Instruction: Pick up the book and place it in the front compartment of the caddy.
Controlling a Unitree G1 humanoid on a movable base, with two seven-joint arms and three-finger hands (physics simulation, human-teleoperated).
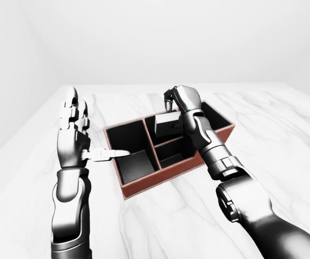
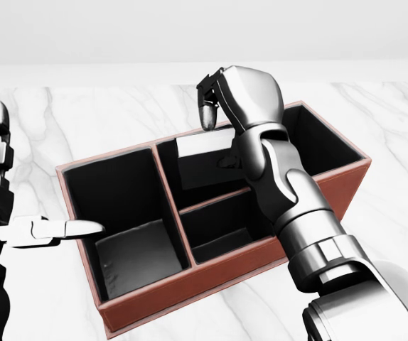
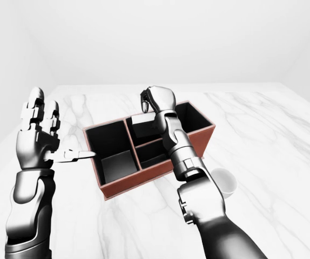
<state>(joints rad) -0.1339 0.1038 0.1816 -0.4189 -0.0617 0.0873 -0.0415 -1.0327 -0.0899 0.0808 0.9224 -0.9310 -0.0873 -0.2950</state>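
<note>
I see my right hand (image 2: 222, 96) curled over the book (image 2: 202, 160), which stands in the caddy (image 2: 211, 273) compartment at twelve o'clock; actual grip unclear. My left hand (image 3: 36, 137) is spread wide at nine o'clock, holding nothing.

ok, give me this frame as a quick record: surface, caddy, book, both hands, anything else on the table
surface: white marble table
caddy: reddish-brown, black inside, four compartments, set at an angle
book: pale, leaning in the upper middle compartment, not lying flat
right hand: over the book's top edge, fingers curled down; contact unclear
left hand: open, upright, left of the caddy, one finger pointing over its left rim, holding nothing
other: white cup right of the caddy
</note>
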